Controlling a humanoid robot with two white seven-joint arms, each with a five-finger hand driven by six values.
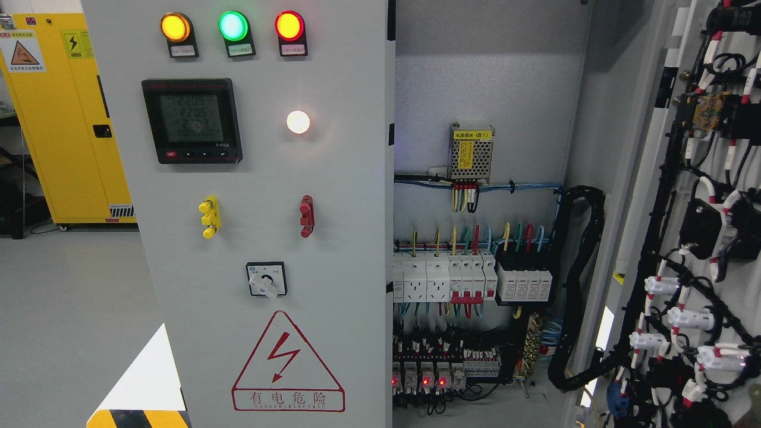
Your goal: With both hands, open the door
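Note:
The grey electrical cabinet fills the view. Its left door stands closed, with four lit lamps, a black meter, yellow and red terminals, a rotary switch and a red danger triangle. The right door is swung wide open at the picture's right, showing its inner side with black wiring and white connectors. The cabinet interior is exposed, with breakers, coloured wires and a small power supply. Neither hand nor arm is in view.
A yellow safety cabinet stands at the back left on the grey floor. A white triangle with yellow-black hazard stripes shows at the lower left. A black cable bundle loops down the cabinet's right inner side.

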